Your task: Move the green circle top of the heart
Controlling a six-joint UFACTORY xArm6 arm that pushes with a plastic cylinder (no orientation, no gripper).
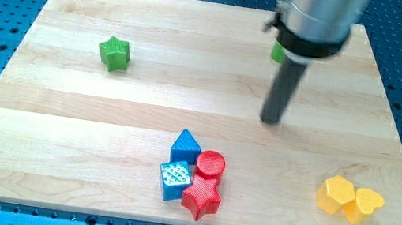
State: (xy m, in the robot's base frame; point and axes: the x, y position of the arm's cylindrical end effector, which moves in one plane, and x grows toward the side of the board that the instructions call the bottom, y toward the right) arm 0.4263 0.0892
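The green circle [277, 52] is mostly hidden behind my arm at the view's upper right; only a small green edge shows. The yellow heart [365, 205] lies at the view's lower right, touching a yellow hexagon [335, 194] on its left. My tip [270, 120] rests on the board below the green circle, well up and left of the heart.
A green star [114, 53] sits at the upper left. A cluster at the bottom centre holds a blue triangle [187, 143], a red circle [211, 163], a blue cube [174, 179] and a red star [202, 199]. The wooden board [63, 124] lies on a blue perforated table.
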